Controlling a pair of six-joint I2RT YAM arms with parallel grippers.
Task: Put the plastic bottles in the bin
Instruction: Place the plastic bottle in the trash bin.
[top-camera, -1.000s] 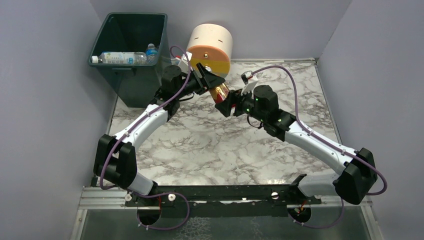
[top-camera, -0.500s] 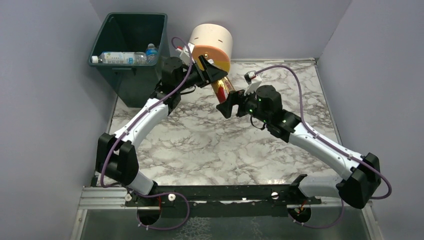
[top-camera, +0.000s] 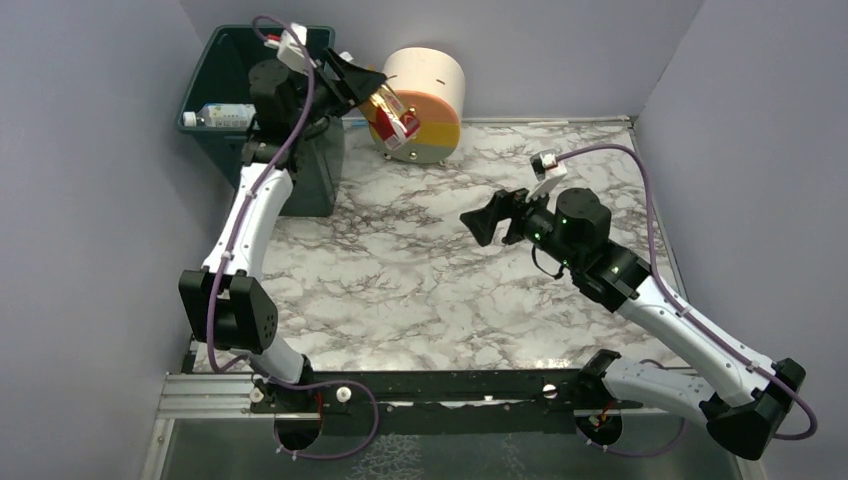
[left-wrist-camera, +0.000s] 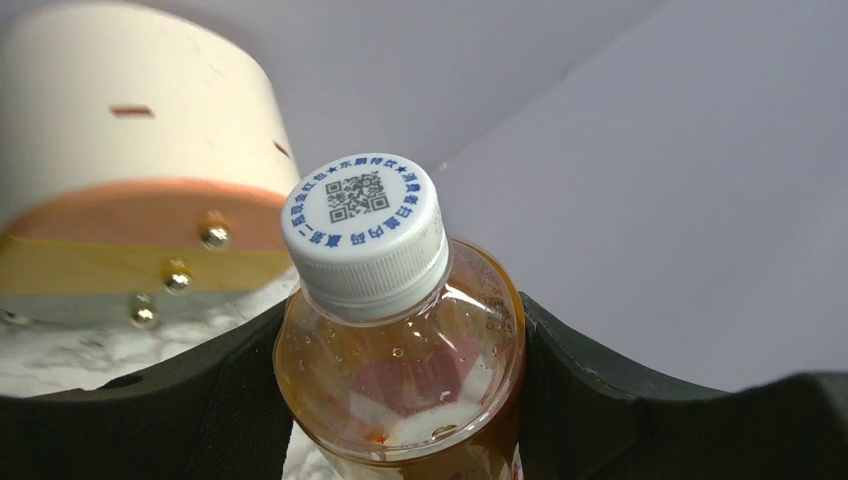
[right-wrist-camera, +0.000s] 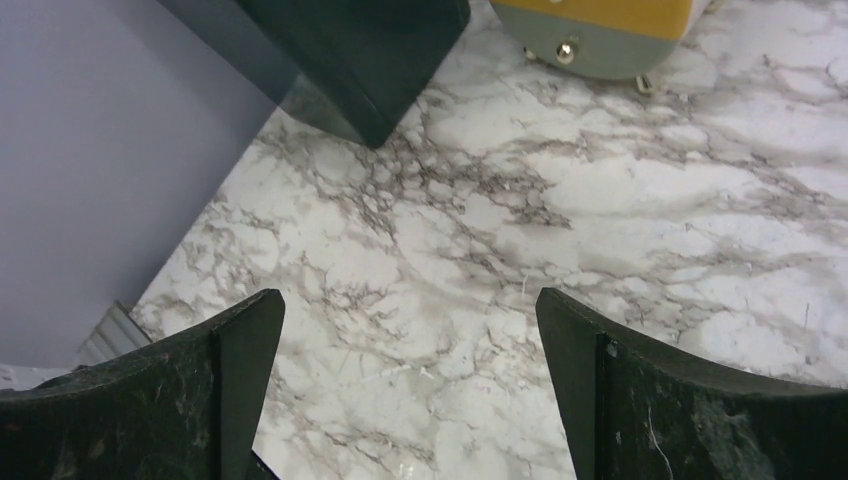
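My left gripper (top-camera: 375, 92) is clamped on an amber bottle (left-wrist-camera: 400, 360) with a white cap, holding it up in the air between the green bin (top-camera: 195, 85) and the round drawer unit (top-camera: 430, 85). A clear bottle (top-camera: 225, 114) lies inside the bin. My right gripper (right-wrist-camera: 405, 300) is spread wide, nothing in it, above the marble table (top-camera: 400, 280).
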